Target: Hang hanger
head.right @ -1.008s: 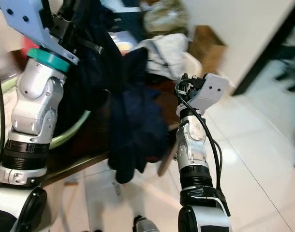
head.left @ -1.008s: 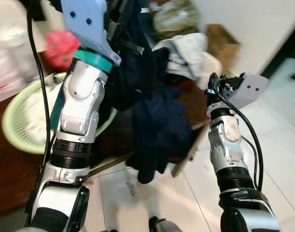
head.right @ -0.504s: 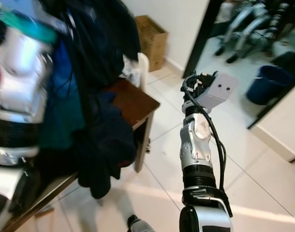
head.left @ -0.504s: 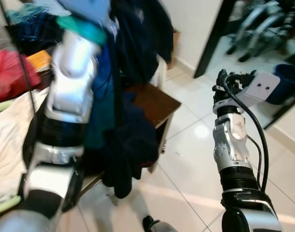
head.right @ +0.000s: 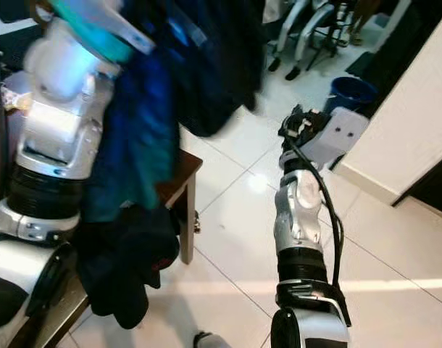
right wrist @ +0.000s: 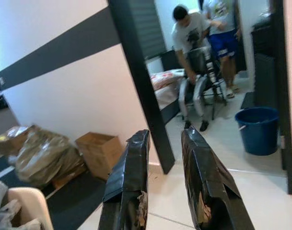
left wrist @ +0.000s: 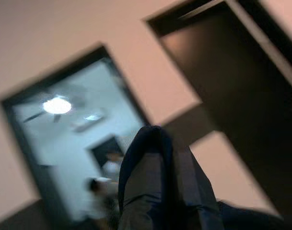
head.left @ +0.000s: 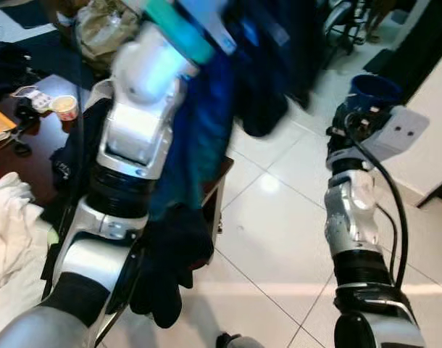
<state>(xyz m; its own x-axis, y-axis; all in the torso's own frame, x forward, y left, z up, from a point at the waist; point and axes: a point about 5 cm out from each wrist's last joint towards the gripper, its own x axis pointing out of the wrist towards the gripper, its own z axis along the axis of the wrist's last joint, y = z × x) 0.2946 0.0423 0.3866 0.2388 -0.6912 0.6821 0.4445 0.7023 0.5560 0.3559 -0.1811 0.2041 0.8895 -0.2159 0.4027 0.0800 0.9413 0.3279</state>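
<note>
My left arm [head.left: 134,145] is raised high, and dark navy and blue clothes [head.left: 206,130] hang down beside it to a black bundle [head.left: 167,268] near the floor. The hanger itself is hidden under the fabric. In the left wrist view the left gripper [left wrist: 153,136] has its fingers pressed together at the tips, pointing up at a ceiling and a doorway. My right gripper [right wrist: 166,133] is held up at chest height over the tiled floor, open with nothing between its fingers [right wrist: 129,177]; in the left eye view it sits at the right, near the blue bucket.
A dark wooden table [head.right: 188,163] with a small cup [head.left: 65,107] stands at my left. A blue bucket [head.left: 373,87] stands ahead on the white tiles. Two people [right wrist: 194,33] stand by equipment beyond a black door frame [right wrist: 141,81]. A cardboard box [right wrist: 100,148] lies against the wall.
The whole picture has swung to the right, so the camera turned: table and basket slid off left, bucket and doorway came in. Both arms have moved a little, clothes swinging with the left.
</note>
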